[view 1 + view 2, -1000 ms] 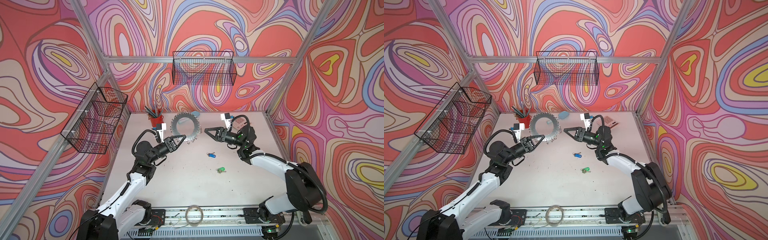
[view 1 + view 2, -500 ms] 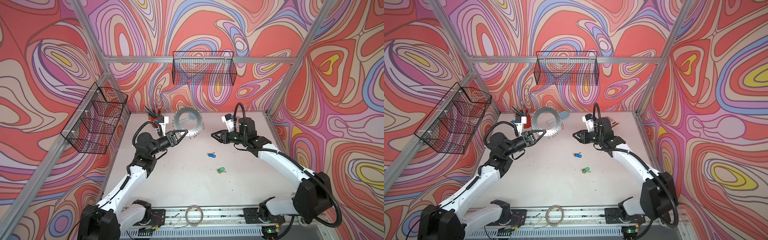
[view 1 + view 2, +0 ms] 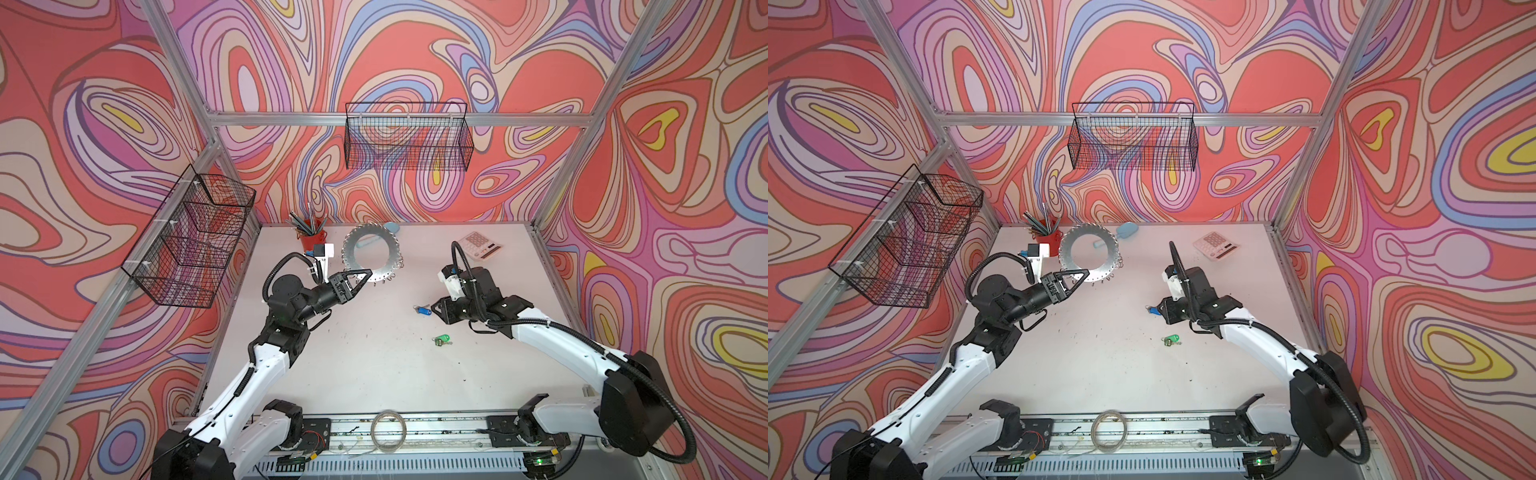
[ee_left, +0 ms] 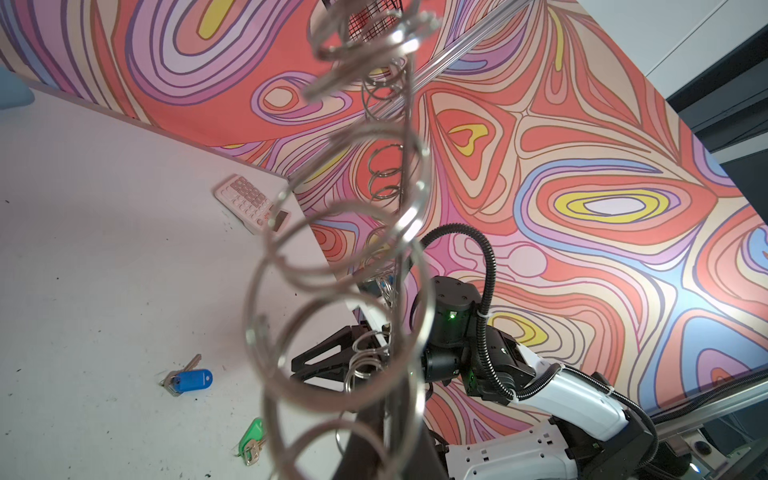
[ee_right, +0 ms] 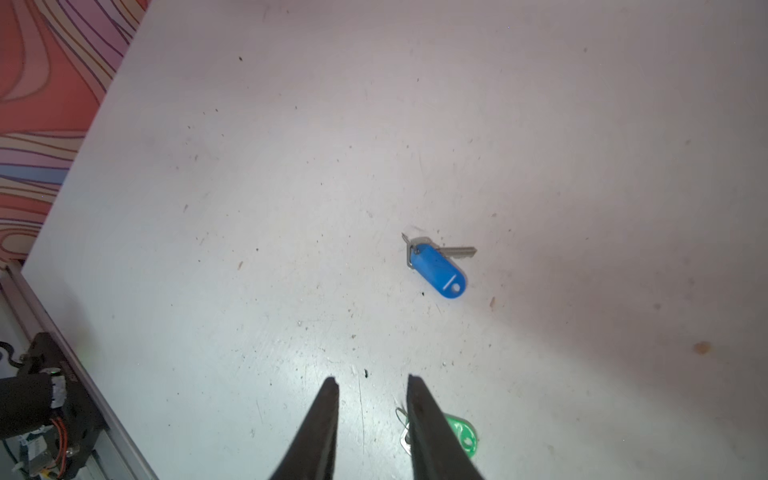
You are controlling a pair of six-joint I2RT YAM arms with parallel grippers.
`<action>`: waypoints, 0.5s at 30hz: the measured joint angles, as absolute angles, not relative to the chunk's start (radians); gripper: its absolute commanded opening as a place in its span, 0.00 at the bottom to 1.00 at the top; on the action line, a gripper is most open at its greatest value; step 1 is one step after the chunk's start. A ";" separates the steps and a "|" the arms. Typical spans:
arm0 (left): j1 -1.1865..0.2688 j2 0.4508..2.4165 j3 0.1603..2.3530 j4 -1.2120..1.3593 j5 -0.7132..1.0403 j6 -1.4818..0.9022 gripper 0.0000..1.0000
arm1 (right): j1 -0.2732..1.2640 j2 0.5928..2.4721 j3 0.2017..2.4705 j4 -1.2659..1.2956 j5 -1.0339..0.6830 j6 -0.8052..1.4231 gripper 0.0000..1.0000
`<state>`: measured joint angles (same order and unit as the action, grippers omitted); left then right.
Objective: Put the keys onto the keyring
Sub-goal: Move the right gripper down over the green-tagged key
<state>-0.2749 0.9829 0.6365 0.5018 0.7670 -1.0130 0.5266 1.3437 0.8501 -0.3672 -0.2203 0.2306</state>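
Blue key [image 5: 440, 270] now lies just ahead of lowered right hand [image 5: 372, 380].

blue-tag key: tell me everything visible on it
The blue-tag key is a small silvery metal key joined by a wire ring to an oblong blue plastic tag with a pale dot at its free end. It lies flat on the white table, blade splayed beside the tag. Only the table touches it; the open right end effector is apart from it.
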 measured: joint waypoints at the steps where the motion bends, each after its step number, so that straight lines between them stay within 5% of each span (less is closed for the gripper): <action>1: -0.275 0.982 0.634 0.499 0.765 -1.013 0.00 | 0.538 1.360 0.840 -0.367 -0.200 0.230 0.30; 15: -0.275 0.931 0.560 0.444 0.729 -0.998 0.00 | 0.587 1.425 0.789 -0.353 -0.104 0.254 0.34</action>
